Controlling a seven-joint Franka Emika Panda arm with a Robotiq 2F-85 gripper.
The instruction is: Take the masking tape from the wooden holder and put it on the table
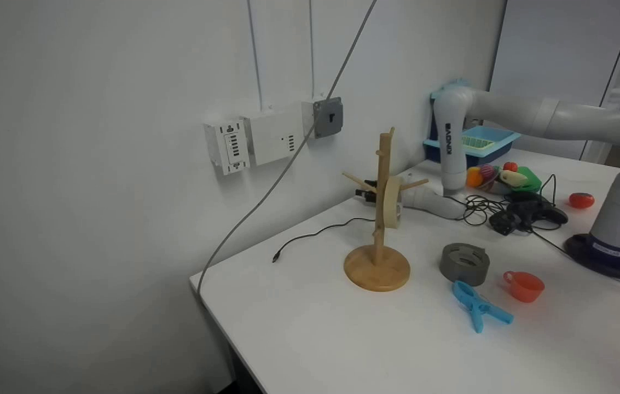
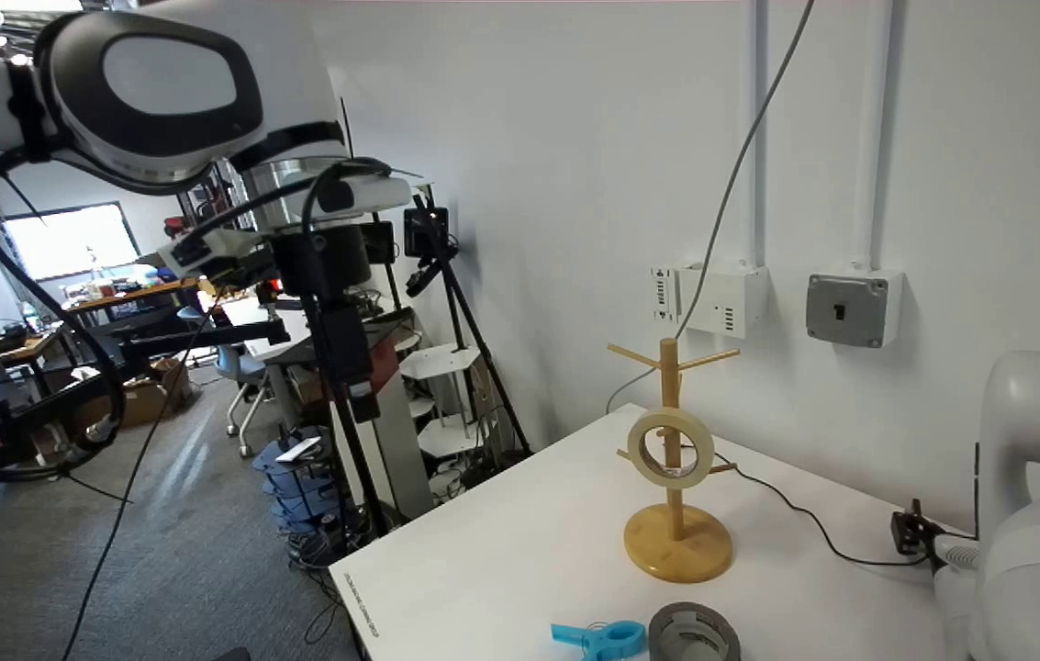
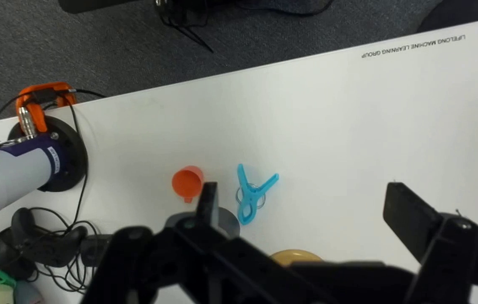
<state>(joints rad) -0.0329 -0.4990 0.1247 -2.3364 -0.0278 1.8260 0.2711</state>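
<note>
Cream-coloured tape, a flat ring with a wide hole, hangs on a peg of the wooden stand, the peg running through the hole; whether it leans against the stand's post I cannot tell. The claw is wide, its fingers far apart and holding nothing, well apart from the stand. By its look the tape should be light and fairly stiff, paper wound on a core, dry enough not to slip and hard to damage, though a strong squeeze might press it oval. I would take the band low on the ring, away from the peg, one finger through the hole and one on the rim. The pull should follow the peg outward from the stand, with a slight lift, since the stand looks light and may tip or drag. The tape can then be laid flat on the counter, near the stand but apart from the grey roll and the blue clip near its base.
</note>
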